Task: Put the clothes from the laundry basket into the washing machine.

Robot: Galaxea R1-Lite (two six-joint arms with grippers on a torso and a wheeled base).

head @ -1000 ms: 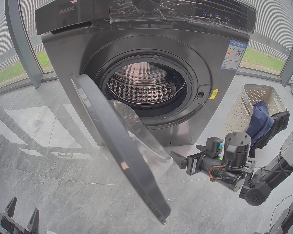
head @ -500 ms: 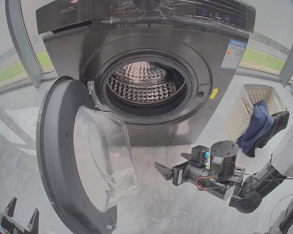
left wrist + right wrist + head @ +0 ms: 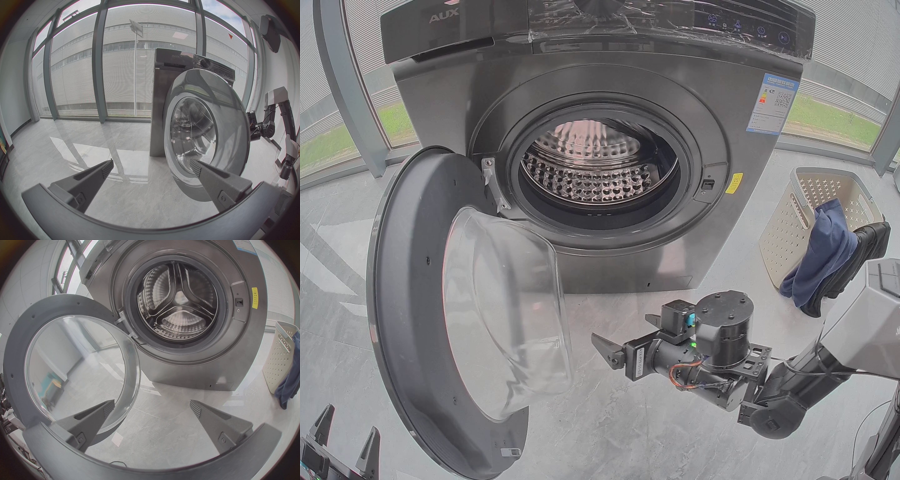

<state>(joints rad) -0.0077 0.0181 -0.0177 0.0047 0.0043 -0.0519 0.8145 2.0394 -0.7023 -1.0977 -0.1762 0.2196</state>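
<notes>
So the clothes (image 3: 824,250), a dark blue piece and a black one, are draped over the rim of the laundry basket (image 3: 784,240), which sits on the floor just right of the washing machine (image 3: 650,87). The machine's door (image 3: 403,300) is wide open to the left and the drum (image 3: 594,169) has nothing in it. The right hand (image 3: 150,402) is released, holding nothing, low over the floor between the door and the basket. The left hand (image 3: 150,161) is released too, off on the door's outer side.
</notes>
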